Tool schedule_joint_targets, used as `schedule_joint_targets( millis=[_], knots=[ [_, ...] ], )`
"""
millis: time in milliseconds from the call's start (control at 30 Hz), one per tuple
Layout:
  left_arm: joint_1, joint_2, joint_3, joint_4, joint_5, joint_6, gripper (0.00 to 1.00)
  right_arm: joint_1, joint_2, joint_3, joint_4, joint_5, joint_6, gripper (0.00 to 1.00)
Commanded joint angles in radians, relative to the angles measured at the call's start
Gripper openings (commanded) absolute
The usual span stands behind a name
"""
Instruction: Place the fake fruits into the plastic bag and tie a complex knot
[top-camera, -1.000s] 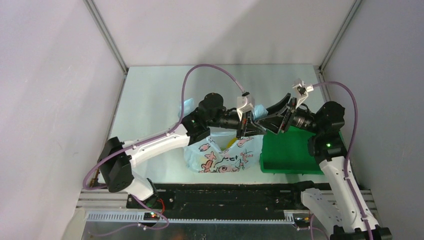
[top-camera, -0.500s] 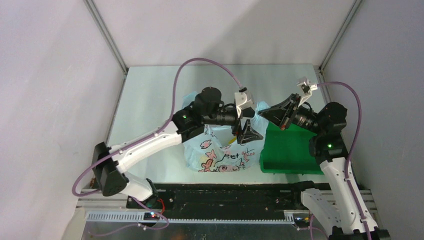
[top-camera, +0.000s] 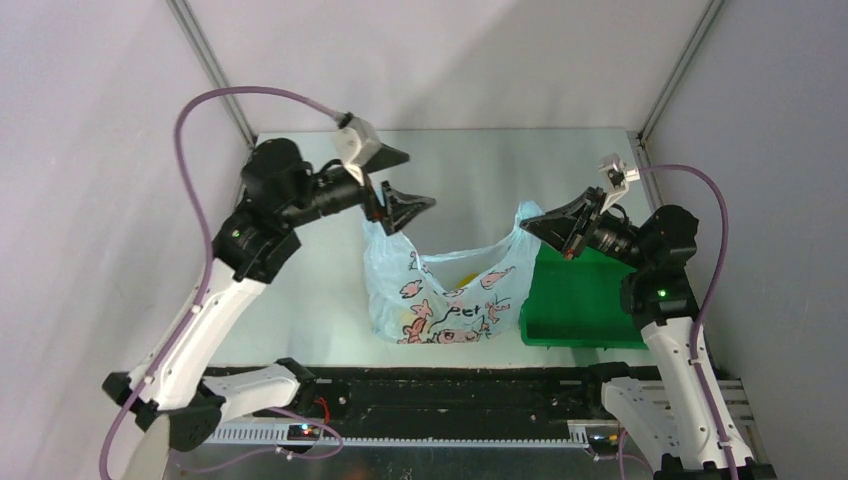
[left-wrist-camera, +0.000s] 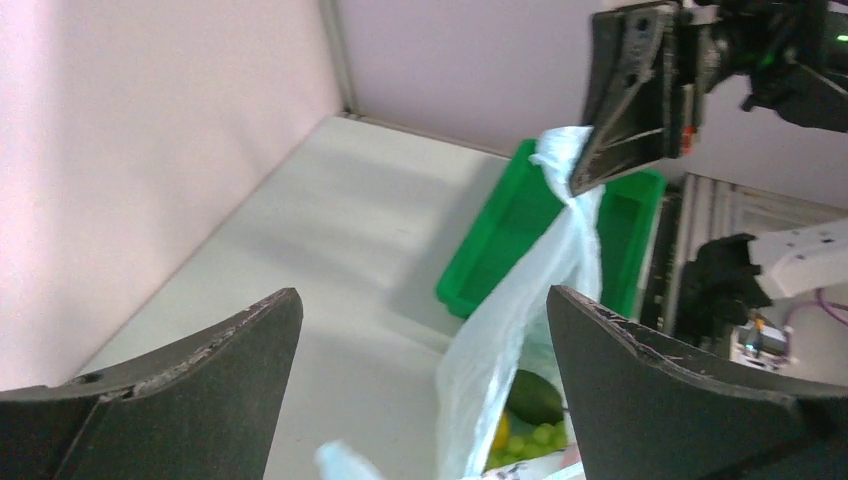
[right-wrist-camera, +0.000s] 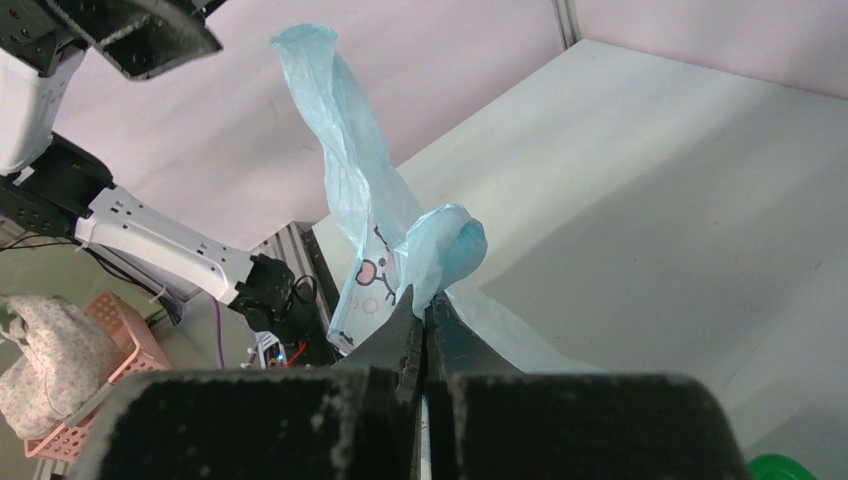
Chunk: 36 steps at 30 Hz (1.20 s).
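Count: 2 arms, 2 grippers, 1 bag, 1 tray.

Left gripper (top-camera: 420, 182): jaws spread wide, nothing between them. It hangs in the air over the middle of the tabletop (top-camera: 300, 230), toward the left edge and apart from the bag. In the left wrist view both fingers (left-wrist-camera: 200, 370) frame the scene with only empty air in the gap.

Right gripper (top-camera: 530, 224): jaws pressed together, pinching one handle loop (right-wrist-camera: 440, 240) of the plastic bag (top-camera: 450, 300) and holding it up and taut above the tray's left side. The second handle loop (right-wrist-camera: 330, 130) stands free, held by neither gripper; 2 loops in all.

The bag stands on the tabletop by the near edge, about midway along it, mouth up and open. Pink-and-dark print is on the near face.

Contents, seen down the mouth from the left wrist: 1 bunch of light-green grapes (left-wrist-camera: 535, 438), 1 yellow fruit (left-wrist-camera: 500, 432) only partly showing, and 1 darker green rounded shape (left-wrist-camera: 537, 398) that I cannot identify. All lie inside the bag. Only a yellow patch shows from above.

The green tray (top-camera: 575, 300) sits at the near right corner, just beside the bag's right side; whether they touch I cannot tell.
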<state>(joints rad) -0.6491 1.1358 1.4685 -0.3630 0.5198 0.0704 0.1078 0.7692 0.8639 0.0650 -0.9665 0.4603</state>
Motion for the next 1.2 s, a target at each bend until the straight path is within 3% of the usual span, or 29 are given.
schedule_joint_targets(
  millis=[0,267,700,767,900,967,1000,1100,1167],
  knots=[
    [0.127,-0.074,-0.027,-0.023,0.057,-0.021,0.99,-0.004,-0.010,0.001,0.041,-0.015,0.002,0.00],
    [0.279,-0.239,-0.297,0.103,0.136,-0.140,0.99,-0.004,-0.008,0.001,0.058,-0.029,0.012,0.00],
    [0.283,-0.436,-0.703,0.496,0.150,-0.397,0.99,-0.003,-0.013,0.001,0.044,-0.024,0.000,0.00],
    [0.280,-0.427,-0.733,0.564,0.147,-0.435,0.93,-0.001,-0.014,0.001,0.038,-0.026,-0.007,0.00],
    [0.251,-0.378,-0.742,0.632,0.133,-0.470,0.69,0.015,-0.019,0.001,0.020,-0.037,-0.035,0.00],
    [0.216,-0.342,-0.723,0.636,0.131,-0.460,0.44,0.031,-0.020,0.001,0.008,-0.044,-0.058,0.00],
    [0.202,-0.330,-0.702,0.621,0.130,-0.453,0.38,0.036,-0.021,0.001,0.000,-0.047,-0.066,0.00],
    [0.128,-0.262,-0.647,0.568,0.137,-0.399,0.07,0.076,-0.017,0.007,-0.028,-0.060,-0.113,0.00],
    [0.090,-0.213,-0.571,0.463,0.157,-0.354,0.00,0.117,-0.005,0.027,-0.097,-0.059,-0.167,0.00]
  ],
)
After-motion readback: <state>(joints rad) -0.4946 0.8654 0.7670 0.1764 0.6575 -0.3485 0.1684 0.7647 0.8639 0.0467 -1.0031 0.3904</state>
